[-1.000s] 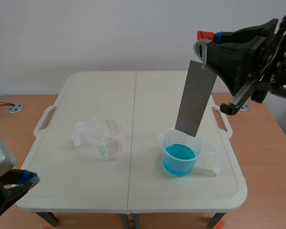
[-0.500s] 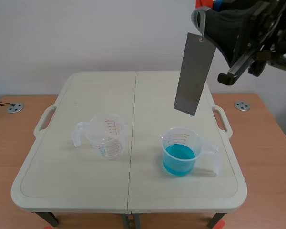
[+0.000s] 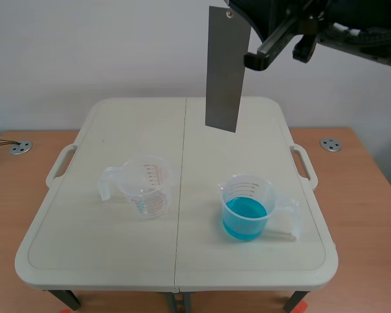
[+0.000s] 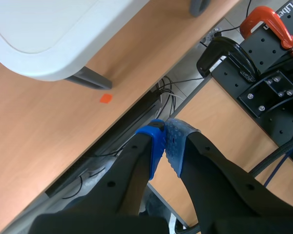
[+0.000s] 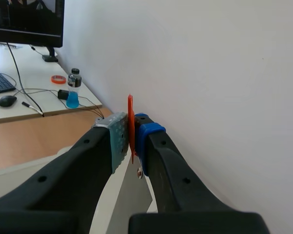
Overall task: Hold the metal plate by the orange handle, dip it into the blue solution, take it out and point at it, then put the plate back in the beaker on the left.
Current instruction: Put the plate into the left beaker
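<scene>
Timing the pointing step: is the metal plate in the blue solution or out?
Out: the metal plate hangs in the air, clear of the blue solution.

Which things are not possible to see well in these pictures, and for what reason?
Right wrist view: the right fingers hide most of the handle and the plate.
Scene view: the top edge cuts off the plate's handle and the right fingers.
Scene view: the left fingers are out of frame.
Scene view: any solution on the plate is too small to tell.
</scene>
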`<state>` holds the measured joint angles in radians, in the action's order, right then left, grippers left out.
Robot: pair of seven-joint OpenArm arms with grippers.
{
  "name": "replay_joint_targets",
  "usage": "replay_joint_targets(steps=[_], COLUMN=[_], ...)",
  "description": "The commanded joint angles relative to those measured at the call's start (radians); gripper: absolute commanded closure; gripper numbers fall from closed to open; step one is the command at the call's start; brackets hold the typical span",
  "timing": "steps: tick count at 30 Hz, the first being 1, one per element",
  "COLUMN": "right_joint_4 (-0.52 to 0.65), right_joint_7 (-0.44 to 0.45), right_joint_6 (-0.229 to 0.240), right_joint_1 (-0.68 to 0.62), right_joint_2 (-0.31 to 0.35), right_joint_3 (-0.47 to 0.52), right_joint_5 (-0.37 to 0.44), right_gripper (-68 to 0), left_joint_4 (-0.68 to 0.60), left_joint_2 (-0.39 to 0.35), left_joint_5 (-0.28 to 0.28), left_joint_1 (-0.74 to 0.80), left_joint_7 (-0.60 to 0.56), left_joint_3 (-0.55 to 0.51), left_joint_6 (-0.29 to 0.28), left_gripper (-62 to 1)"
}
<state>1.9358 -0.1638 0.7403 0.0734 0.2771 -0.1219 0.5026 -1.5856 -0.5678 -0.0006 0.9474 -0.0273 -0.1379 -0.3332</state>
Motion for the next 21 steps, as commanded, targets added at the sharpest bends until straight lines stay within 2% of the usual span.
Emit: replay_joint_targets(steps=[1,9,21], right_joint_4=[0.018,-0.003,-0.167], right_joint_7=[0.000,-0.061,-0.077], right_joint_6=[0.005,0.001,-0.003], right_joint_1=[0.029,0.110,0.228], right_joint_2=[-0.013,-0.084,-0.156], right_joint_3=[-0.016,-0.097,-0.204], right_joint_5=[0.014,0.013,-0.001], right_gripper=[-1.1,-1.1,-1.1], left_joint_4=[-0.005,-0.005,-0.005], left_joint_2=[0.005,0.027,0.052], left_joint_5=[-0.010,-0.010,-0.009], left_joint_1=[0.000,0.000,0.000], left_joint_7=[-0.006,-0.006,-0.006], left_joint_3=[0.001,0.002,0.002], left_joint_6=[0.002,0.002,0.002], left_gripper=[-4.1,-4.1,-4.1])
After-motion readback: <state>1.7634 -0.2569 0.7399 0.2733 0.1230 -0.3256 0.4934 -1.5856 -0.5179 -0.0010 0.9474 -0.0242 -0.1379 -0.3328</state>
